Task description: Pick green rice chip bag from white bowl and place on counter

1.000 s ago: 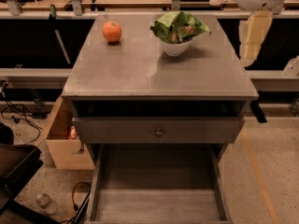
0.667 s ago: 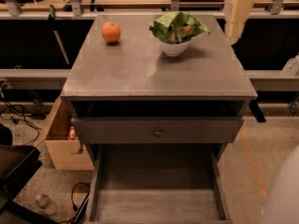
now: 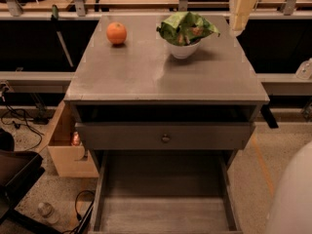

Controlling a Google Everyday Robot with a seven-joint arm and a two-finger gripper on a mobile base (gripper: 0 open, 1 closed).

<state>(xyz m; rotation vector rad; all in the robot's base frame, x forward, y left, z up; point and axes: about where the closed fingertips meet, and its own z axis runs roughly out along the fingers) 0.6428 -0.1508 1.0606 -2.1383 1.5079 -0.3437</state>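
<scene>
While poised over far right edge of grey desk, apart from crumpled light-green foil bag in small white bowl: cream hand, grip unreadable.

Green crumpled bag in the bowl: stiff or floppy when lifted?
The crumpled light-green foil snack bag looks thin and creased, so probably floppy and light. It overhangs the small round white bowl, so a pull might drag the bowl. The gripper hangs to its right, by the far corner of the flat grey counter.
</scene>
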